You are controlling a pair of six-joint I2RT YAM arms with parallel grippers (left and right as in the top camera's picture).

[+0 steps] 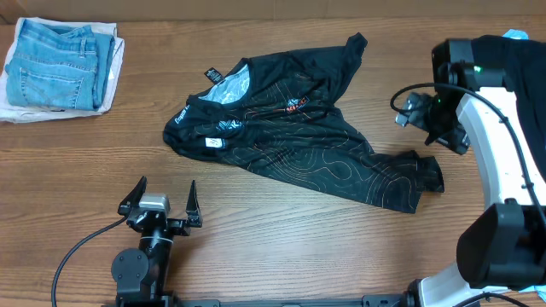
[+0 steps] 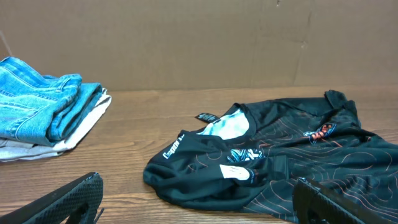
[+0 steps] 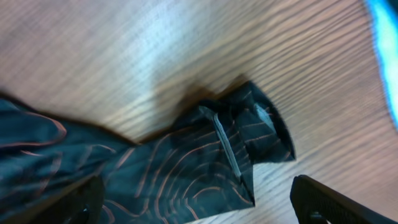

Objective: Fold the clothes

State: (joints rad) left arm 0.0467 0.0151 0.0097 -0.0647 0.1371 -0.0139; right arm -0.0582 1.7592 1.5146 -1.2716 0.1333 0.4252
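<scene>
The clothes, a black shirt (image 1: 290, 128) with thin orange contour lines, lie crumpled across the middle of the table, collar toward the left. The left wrist view shows the collar end (image 2: 249, 168), and the right wrist view shows a folded corner (image 3: 205, 155). My left gripper (image 1: 160, 205) rests near the front edge, short of the shirt, with its jaws wide open and empty (image 2: 198, 183). My right gripper (image 1: 439, 136) hovers over the shirt's right end, open, its fingers straddling that corner (image 3: 198, 183) without touching it.
Folded light-blue jeans (image 1: 55, 64) lie on white cloth at the back left, also seen from the left wrist (image 2: 43, 112). Dark fabric (image 1: 525, 68) lies at the right edge behind the right arm. A brown cardboard wall (image 2: 199, 43) backs the table.
</scene>
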